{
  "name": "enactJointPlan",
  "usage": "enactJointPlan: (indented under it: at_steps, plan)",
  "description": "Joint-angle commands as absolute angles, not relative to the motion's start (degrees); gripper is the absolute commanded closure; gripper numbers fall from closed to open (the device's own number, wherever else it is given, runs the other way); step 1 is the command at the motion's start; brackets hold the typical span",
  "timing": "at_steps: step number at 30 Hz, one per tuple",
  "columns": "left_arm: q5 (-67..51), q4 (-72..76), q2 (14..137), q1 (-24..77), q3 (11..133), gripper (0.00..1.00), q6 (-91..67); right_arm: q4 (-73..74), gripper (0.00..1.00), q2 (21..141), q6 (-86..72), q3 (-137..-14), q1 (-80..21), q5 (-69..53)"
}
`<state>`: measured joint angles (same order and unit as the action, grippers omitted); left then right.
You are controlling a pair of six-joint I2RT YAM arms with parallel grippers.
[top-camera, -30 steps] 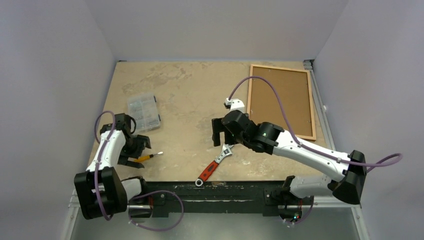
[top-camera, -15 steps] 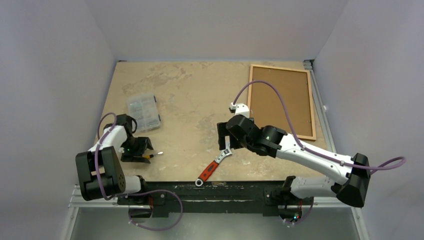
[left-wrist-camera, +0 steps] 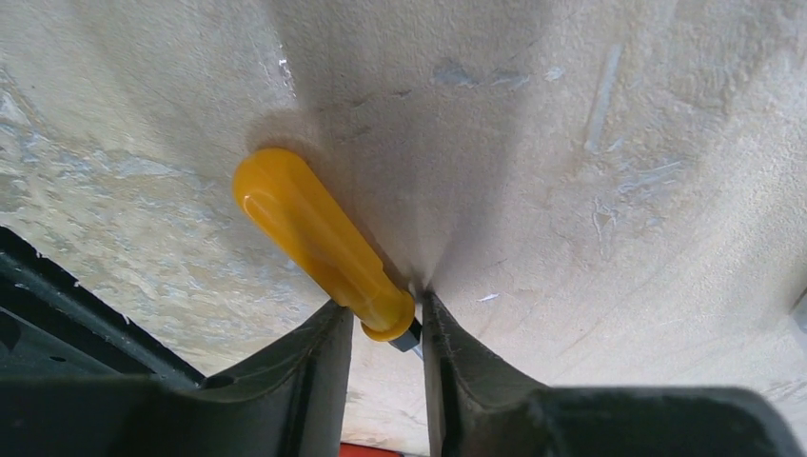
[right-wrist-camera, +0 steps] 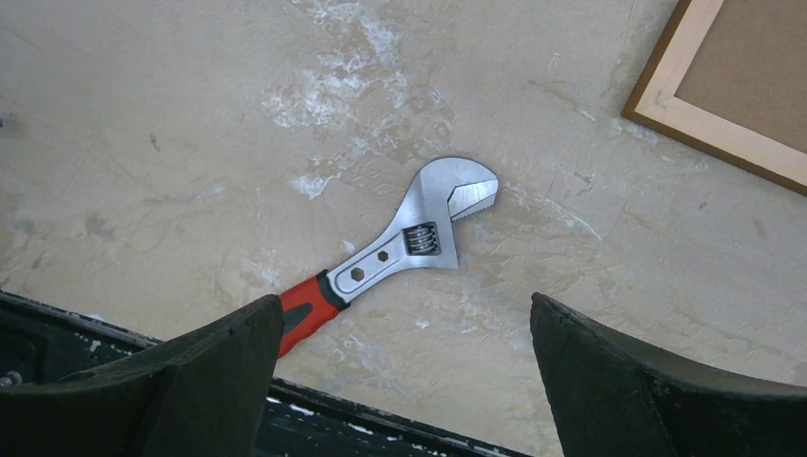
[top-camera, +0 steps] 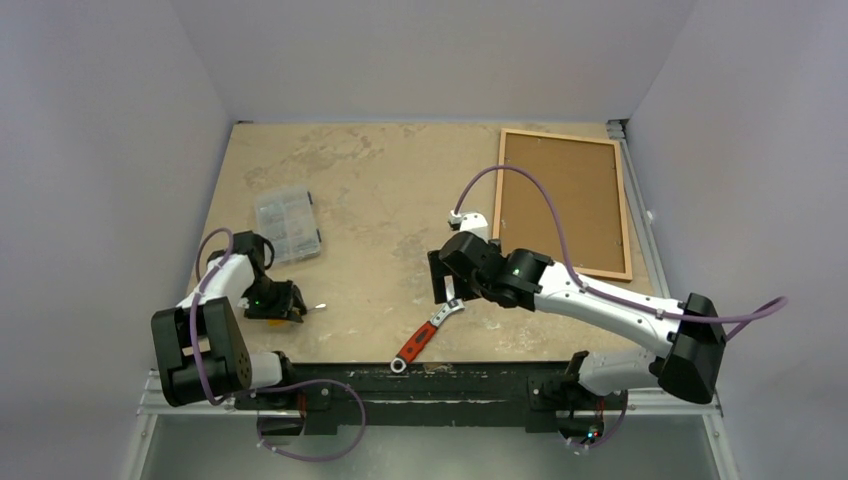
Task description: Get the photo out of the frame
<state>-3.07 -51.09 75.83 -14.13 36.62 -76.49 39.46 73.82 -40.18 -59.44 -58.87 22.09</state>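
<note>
Pinching screwdriver (left-wrist-camera: 305, 224) in left gripper (left-wrist-camera: 383, 307); right gripper (right-wrist-camera: 404, 303) wide, empty, above wrench (right-wrist-camera: 400, 252); frame (right-wrist-camera: 673, 59) hugging right edge; box (top-camera: 288, 224) contents unclear.

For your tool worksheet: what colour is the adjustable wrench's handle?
Wrench handle: red with black; best in right wrist view.

table (top-camera: 380, 190) beige, mottled with whitish patches and scuffs; near edge black. frame (top-camera: 560, 136) border orange-brown, paler wood in the right wrist view. board (top-camera: 565, 200) inside it plain cork-brown. wrench (right-wrist-camera: 400, 252) silver head, red handle with black inlay. screwdriver (left-wrist-camera: 319, 238) handle glossy yellow-orange. box (top-camera: 287, 223) clear, greyish. arms (top-camera: 600, 300) white and black, cables (top-camera: 520, 172) purple. left gripper (left-wrist-camera: 383, 305) black, right gripper (right-wrist-camera: 404, 303) black. walls (top-camera: 430, 60) plain pale lilac-grey.
</note>
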Motion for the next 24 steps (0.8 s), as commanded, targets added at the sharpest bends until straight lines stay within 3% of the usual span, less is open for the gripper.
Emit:
enactJointPlan:
  at_steps: [1,3,6,8,17,24]
  plan:
    - [-0.56,-45.88,75.86,-14.3,33.89,0.73,-74.47,40.98,0.01,74.8,-41.25,-61.96,-58.92,24.81]
    - [-1.41,-45.31,75.28,-14.31,33.9,0.78,-73.92,41.62,0.01,74.9,-41.35,-62.41,-58.92,25.86]
    - [-3.13,-44.82,74.05,-13.96,34.36,0.95,-72.21,42.58,0.01,74.67,-41.84,-62.59,-58.96,27.1]
    - [-2.12,-45.66,72.33,-11.52,35.73,1.0,-71.28,42.47,0.01,74.36,-42.02,-62.31,-58.93,27.63]
    - [6.54,-44.79,71.01,10.01,50.95,1.0,-65.14,44.91,0.01,74.12,-40.72,-61.15,-58.88,34.99]
    - [-5.21,-38.67,84.83,21.04,71.06,1.0,-49.87,44.39,0.01,71.04,-39.78,-57.42,-53.56,33.8]
